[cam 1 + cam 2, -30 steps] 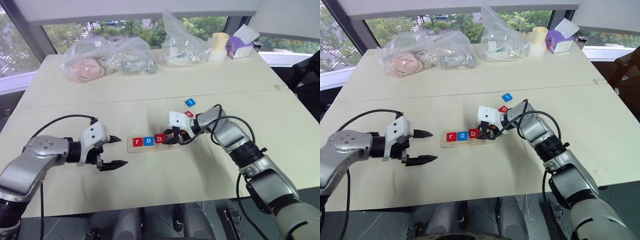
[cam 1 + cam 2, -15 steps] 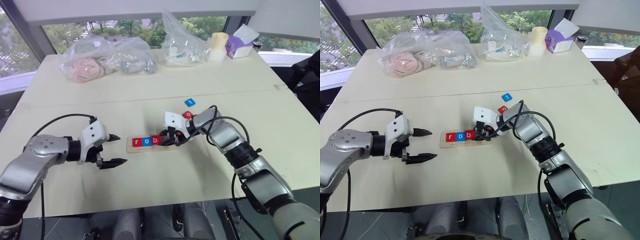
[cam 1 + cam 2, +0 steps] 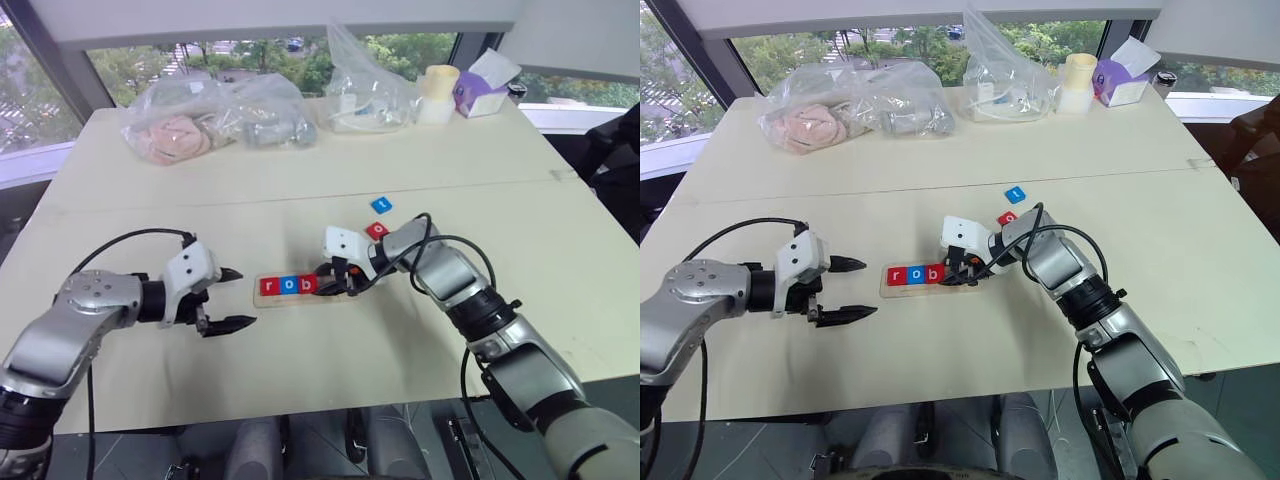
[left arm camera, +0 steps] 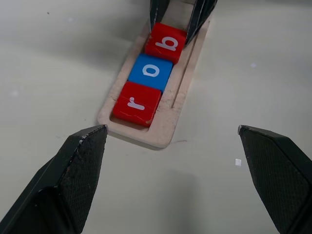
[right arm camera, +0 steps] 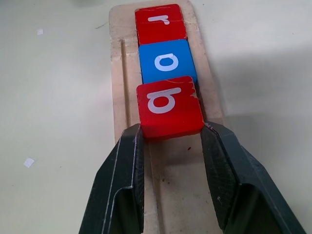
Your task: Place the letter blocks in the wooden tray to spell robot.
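In the middle of the pale desk [image 3: 150, 400] lies the wooden tray [image 4: 168, 124], a narrow strip with a shallow slot; three letter blocks sit in it edge to edge, reading r, o, b in white lowercase: a red r block [image 4: 137, 103] at the end nearer the left hand, a blue o block [image 4: 150, 71] next, and a red b block [image 5: 168, 105] third; the rest of the slot beyond the b is bare wood. The right hand [image 5: 170, 141] lies low over that bare stretch, its two black fingers [image 5: 122, 180] pinching the near corners of the b block from either side, so the hand and its cabled wrist cover the tray's far half in the head views. The left hand [image 3: 232, 298] hovers just off the tray's r end, above the desk, its fingers [image 4: 73, 170] spread wide and touching nothing. Behind the right wrist, on the desk apart from the tray, lie a second red o block [image 3: 377, 230], partly hidden by the arm's cable, and farther back a blue t block [image 3: 380, 205]. Along the desk's far edge by the window stand two clear plastic bags [image 3: 215, 110] of soft pinkish and grey contents, another clear bag [image 3: 365, 95], a cream cup-like container [image 3: 437, 93] and a purple tissue box [image 3: 480, 90]; any print on these is too small to read.
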